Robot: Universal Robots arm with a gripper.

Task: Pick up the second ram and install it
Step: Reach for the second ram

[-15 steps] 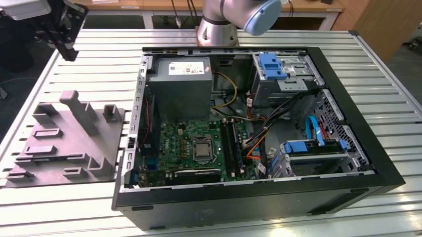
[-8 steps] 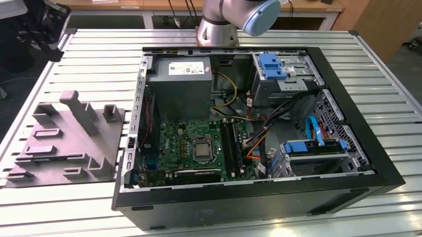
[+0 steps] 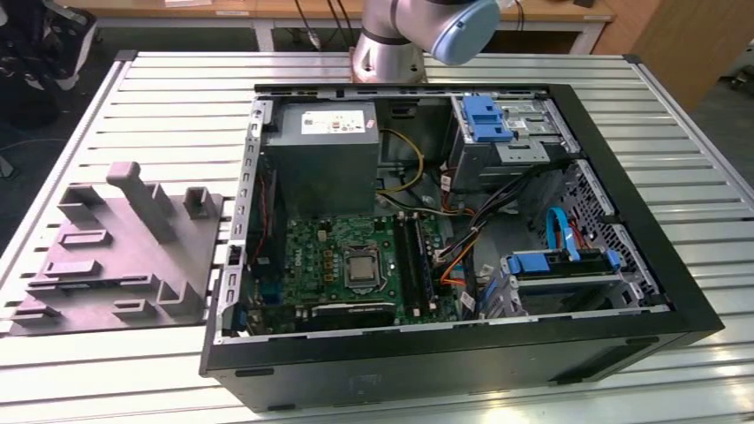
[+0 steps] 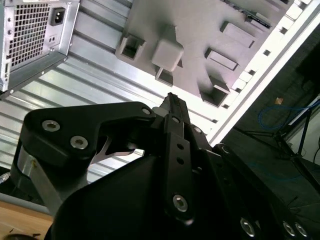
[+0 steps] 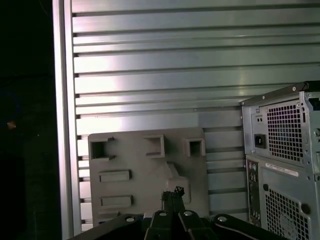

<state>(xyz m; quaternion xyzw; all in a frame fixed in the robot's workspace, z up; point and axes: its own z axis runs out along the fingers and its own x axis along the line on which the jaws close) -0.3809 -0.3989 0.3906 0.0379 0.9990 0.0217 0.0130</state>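
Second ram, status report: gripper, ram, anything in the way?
Gripper shut, hovering over the grey fixture beside the computer case. Second ram not in its grasp. Nothing between gripper and fixture.

Your arm (image 3: 387,40) showed, in the exterior view, as a brushed silver-grey tube with a rounded pale blue joint cap (image 3: 467,26) beside it.

In the second wrist view your gripper (image 4: 172,101) was mostly matte black. It had broad, flat linkage plates (image 4: 95,125) with rounded corners, stacked over a bulky black body. Round silver screw heads (image 4: 79,143) sat in the plates: two on the wide plate, others in a line down the narrow central bar. A pale grey metal bracket (image 4: 35,172) showed beneath the wide plate.

In the first wrist view the gripper (image 5: 172,194) looked the same, with black links, four bright screw heads in a row and slim black fingers (image 5: 168,201).
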